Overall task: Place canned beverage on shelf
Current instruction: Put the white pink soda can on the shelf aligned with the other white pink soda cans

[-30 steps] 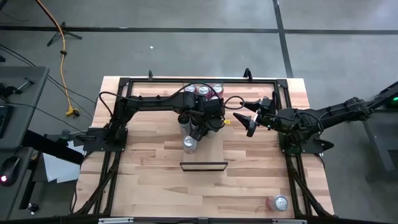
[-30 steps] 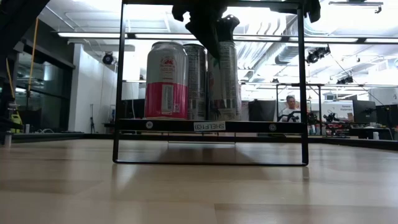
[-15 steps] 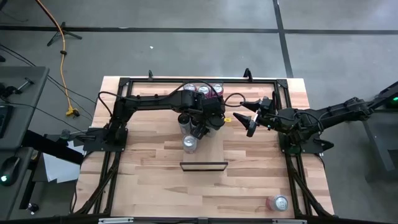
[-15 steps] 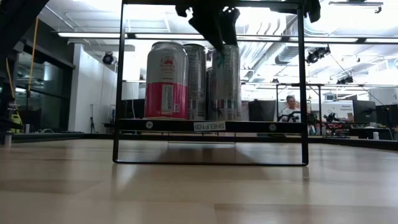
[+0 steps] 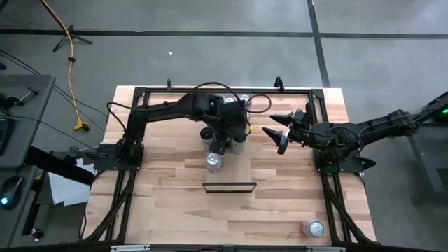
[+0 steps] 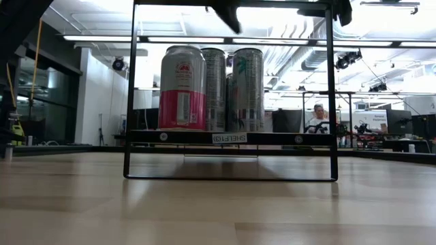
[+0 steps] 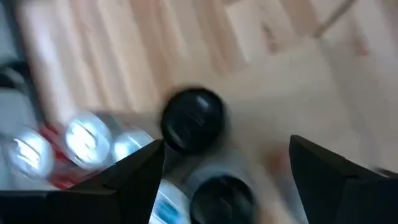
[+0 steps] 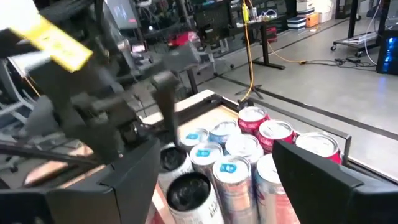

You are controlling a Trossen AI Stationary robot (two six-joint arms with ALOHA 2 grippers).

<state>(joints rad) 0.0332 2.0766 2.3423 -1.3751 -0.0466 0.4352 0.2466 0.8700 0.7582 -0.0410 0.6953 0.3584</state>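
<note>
The shelf (image 5: pixel 239 172) is a narrow light wood panel with a dark strip at its near end; in the low view its board (image 6: pixel 170 137) carries three upright cans. A pink can (image 6: pixel 182 88), a silver can (image 6: pixel 214 88) and a greenish can (image 6: pixel 247 88) stand on their bases. My left gripper (image 5: pixel 227 137) hangs open above them; only its tip (image 6: pixel 229 15) shows in the low view. Below its fingers I see two black can tops (image 7: pixel 193 118). My right gripper (image 5: pixel 281 134) is open in the air to the shelf's right, pointing level toward it.
More cans (image 8: pixel 261 134) stand clustered at the shelf's far end, partly under my left arm. A loose pink can (image 5: pixel 313 228) stands on the tabletop near the front right corner. A black frame (image 6: pixel 332 95) rises around the shelf. People and desks show in the room beyond.
My left gripper has risen straight up off the greenish can, from fingers on either side of its upper part to clear above its top, rolling a little as it went. The can stays upright on the shelf beside the other two.
</note>
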